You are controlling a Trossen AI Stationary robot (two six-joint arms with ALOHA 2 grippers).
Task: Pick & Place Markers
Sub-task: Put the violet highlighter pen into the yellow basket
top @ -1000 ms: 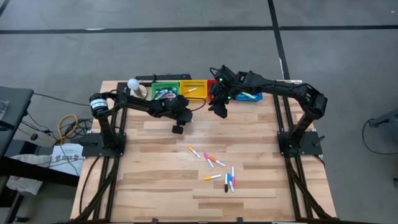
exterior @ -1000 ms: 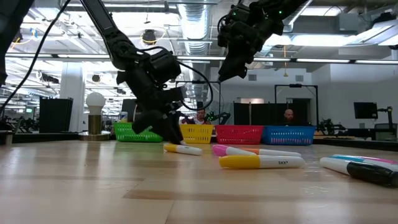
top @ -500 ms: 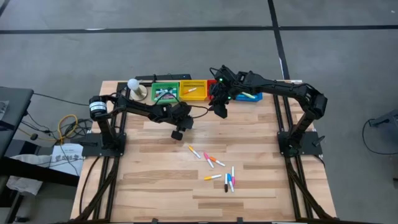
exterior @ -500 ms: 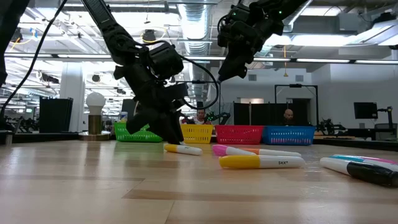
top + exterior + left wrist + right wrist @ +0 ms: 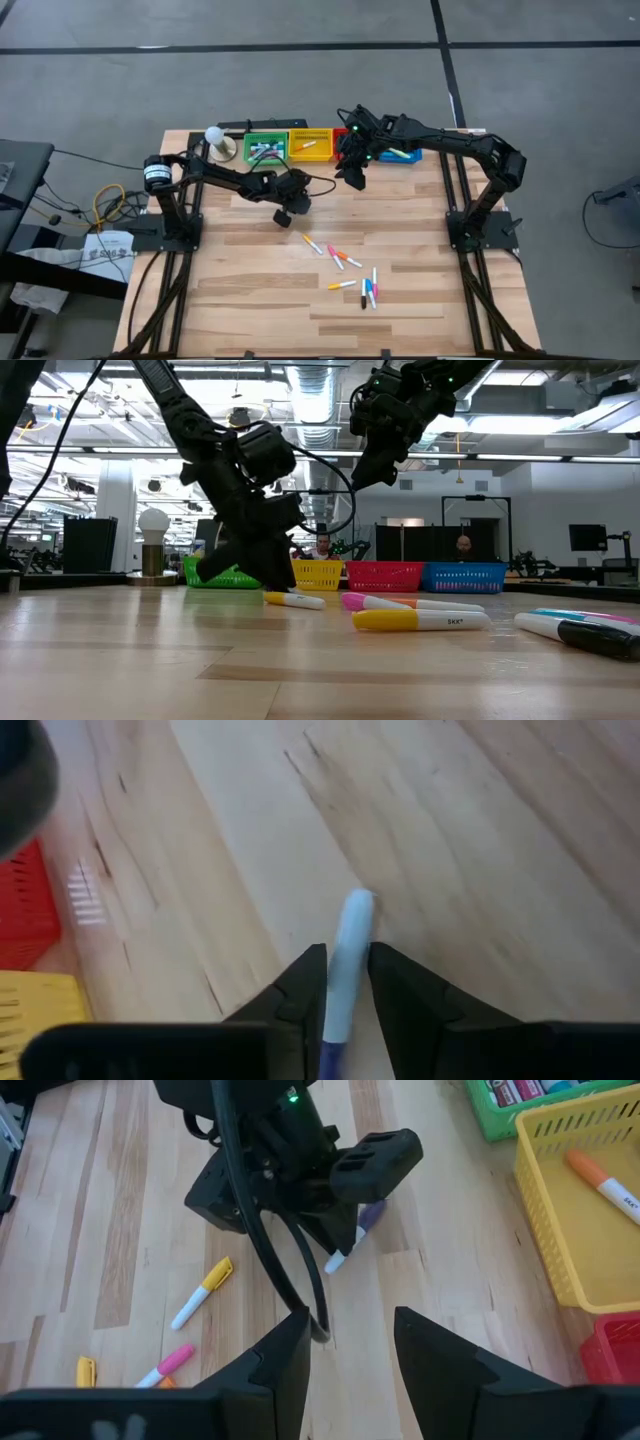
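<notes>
No legible labels. Left tool (image 5: 346, 982) clamps a pale-blue marker (image 5: 344, 960) above the tabletop (image 5: 250, 280), near the loose markers (image 5: 345, 272). Right tool (image 5: 348, 1342) hangs open, empty, by the yellow bin (image 5: 570, 1240).

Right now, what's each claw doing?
Left claw: closed on a pale blue marker.
Right claw: open, holding nothing, hovering near the bins.

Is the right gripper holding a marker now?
No, the right gripper is open and empty; the left gripper holds the blue marker.
</notes>
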